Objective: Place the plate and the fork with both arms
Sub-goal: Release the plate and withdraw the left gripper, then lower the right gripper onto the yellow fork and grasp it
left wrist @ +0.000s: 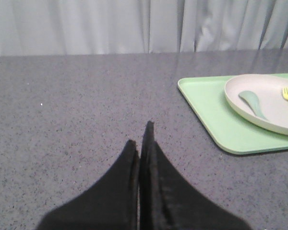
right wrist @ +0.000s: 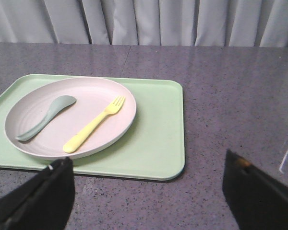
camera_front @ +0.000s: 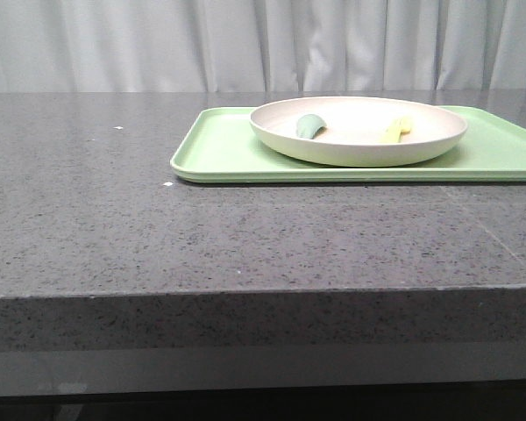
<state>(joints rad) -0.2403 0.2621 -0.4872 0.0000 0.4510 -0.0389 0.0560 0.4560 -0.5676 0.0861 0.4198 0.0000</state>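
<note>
Fork lies in plate on tray, both ungrasped; left gripper pressed closed, empty; right gripper spread wide, empty, facing the plate for pickup

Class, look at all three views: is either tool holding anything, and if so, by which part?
Nothing is held. The left tool is shut on nothing; the right tool is open and empty. The fork lies on the plate.
</note>
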